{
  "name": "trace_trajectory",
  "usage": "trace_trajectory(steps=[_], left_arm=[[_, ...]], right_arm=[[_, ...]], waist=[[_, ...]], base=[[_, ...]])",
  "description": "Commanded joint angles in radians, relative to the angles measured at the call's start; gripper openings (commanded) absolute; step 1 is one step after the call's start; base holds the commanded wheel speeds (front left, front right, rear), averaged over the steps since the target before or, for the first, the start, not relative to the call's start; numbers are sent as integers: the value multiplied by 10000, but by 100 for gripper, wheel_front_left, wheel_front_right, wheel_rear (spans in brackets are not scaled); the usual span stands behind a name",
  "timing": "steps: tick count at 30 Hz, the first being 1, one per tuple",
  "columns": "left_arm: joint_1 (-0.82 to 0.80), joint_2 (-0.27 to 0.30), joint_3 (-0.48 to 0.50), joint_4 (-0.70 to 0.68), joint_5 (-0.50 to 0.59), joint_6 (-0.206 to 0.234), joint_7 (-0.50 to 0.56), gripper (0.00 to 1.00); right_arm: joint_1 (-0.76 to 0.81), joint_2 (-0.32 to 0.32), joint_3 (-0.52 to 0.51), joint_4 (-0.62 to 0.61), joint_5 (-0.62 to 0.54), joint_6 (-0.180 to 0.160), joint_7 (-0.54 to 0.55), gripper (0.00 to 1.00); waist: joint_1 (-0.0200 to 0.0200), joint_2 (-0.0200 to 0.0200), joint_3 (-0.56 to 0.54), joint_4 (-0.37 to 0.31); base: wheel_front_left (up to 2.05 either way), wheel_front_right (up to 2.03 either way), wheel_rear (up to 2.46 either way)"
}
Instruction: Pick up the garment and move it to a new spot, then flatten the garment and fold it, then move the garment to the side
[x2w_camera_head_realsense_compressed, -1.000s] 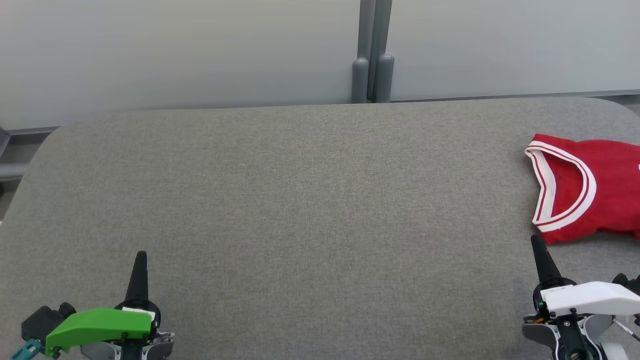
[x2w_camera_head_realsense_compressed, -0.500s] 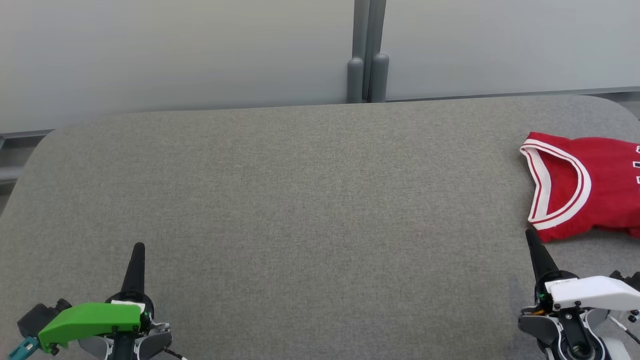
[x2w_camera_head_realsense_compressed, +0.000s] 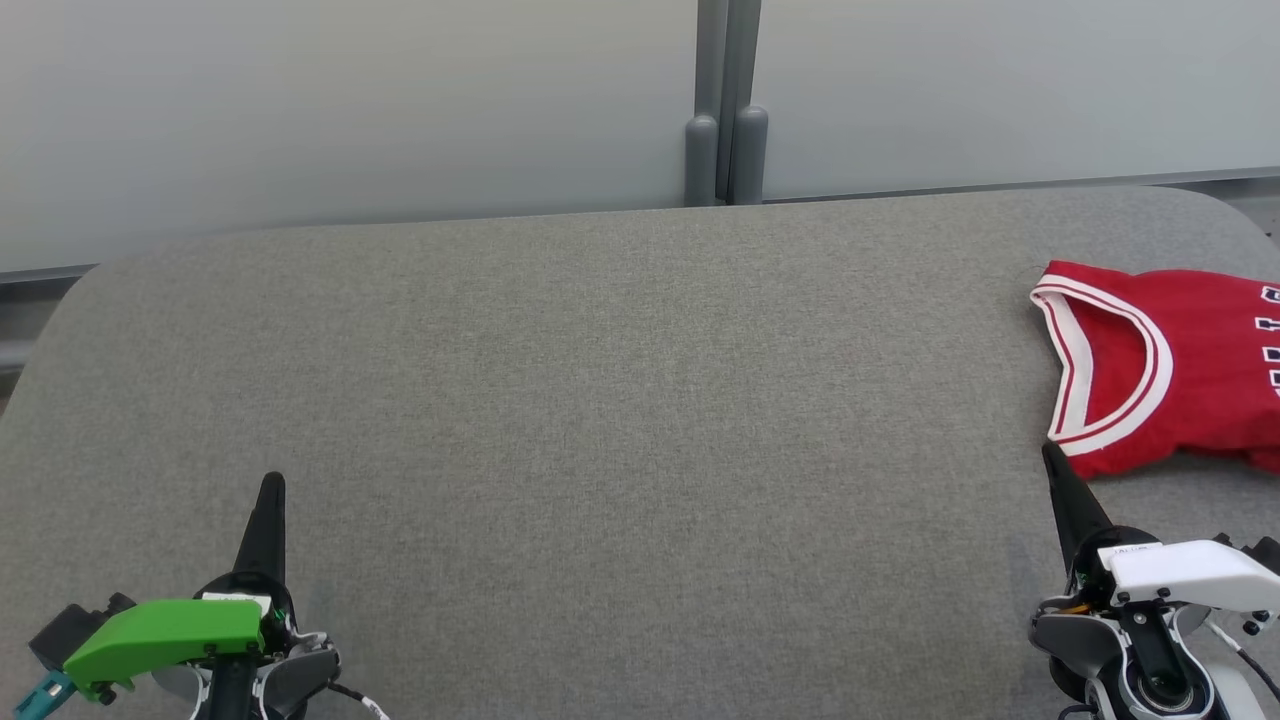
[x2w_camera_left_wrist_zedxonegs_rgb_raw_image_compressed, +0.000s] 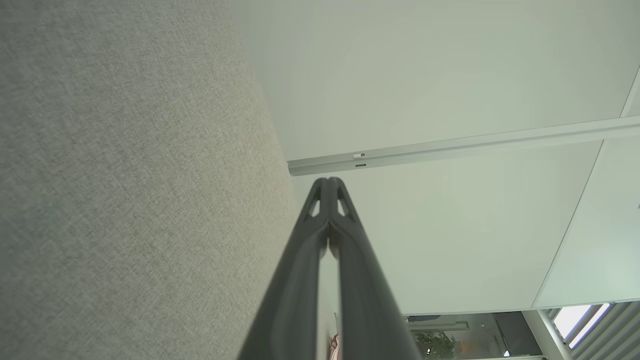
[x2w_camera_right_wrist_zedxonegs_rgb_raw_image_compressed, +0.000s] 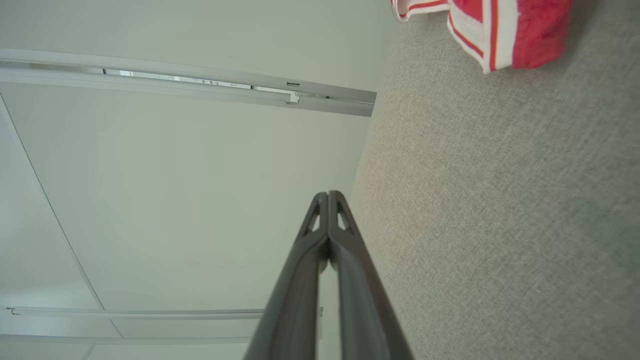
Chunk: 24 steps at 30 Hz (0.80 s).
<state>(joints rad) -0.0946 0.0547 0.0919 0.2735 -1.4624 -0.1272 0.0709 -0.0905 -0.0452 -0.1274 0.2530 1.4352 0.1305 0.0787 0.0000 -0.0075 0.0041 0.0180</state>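
Observation:
A red sleeveless jersey (x2w_camera_head_realsense_compressed: 1190, 370) with white-and-red trim lies folded at the far right of the grey fabric table (x2w_camera_head_realsense_compressed: 620, 400), partly cut off by the frame edge. Its trimmed edge (x2w_camera_right_wrist_zedxonegs_rgb_raw_image_compressed: 492, 30) also appears at the top of the right wrist view. My right gripper (x2w_camera_head_realsense_compressed: 1052, 460) is shut and empty, its tip just below the jersey's lower left corner, close to it but apart. My left gripper (x2w_camera_head_realsense_compressed: 271, 485) is shut and empty at the lower left, far from the jersey. Both wrist views show fingers pressed together (x2w_camera_left_wrist_zedxonegs_rgb_raw_image_compressed: 328, 182) (x2w_camera_right_wrist_zedxonegs_rgb_raw_image_compressed: 328, 195).
A pale partition wall runs behind the table, with a grey vertical post (x2w_camera_head_realsense_compressed: 725, 100) at its middle. The table's rounded back corners sit at the left (x2w_camera_head_realsense_compressed: 90, 275) and right (x2w_camera_head_realsense_compressed: 1230, 205).
The whole head view has shifted, so the camera moved; the jersey and post sit slightly further left in the picture. Both grippers stay shut and empty.

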Motion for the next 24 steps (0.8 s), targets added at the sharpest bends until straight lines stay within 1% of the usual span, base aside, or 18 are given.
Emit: trace_trajectory(steps=[1,20,24], left_arm=[[-232,3,53,-65,-293,-47,76,0],[-363,-50,228,-159,-1527,-62,429,0],[-362,-48,224,-157,-1493,-61,411,0]], right_arm=[[-190,-69,11,3,273,4,76,0],[-409,-76,82,99,1757,4,442,0],[-383,-76,84,99,1775,4,439,0]], waist=[[0,63,0,-14],[0,74,-3,-172],[0,75,-3,-180]], base=[[0,0,0],[0,0,0],[0,0,0]])
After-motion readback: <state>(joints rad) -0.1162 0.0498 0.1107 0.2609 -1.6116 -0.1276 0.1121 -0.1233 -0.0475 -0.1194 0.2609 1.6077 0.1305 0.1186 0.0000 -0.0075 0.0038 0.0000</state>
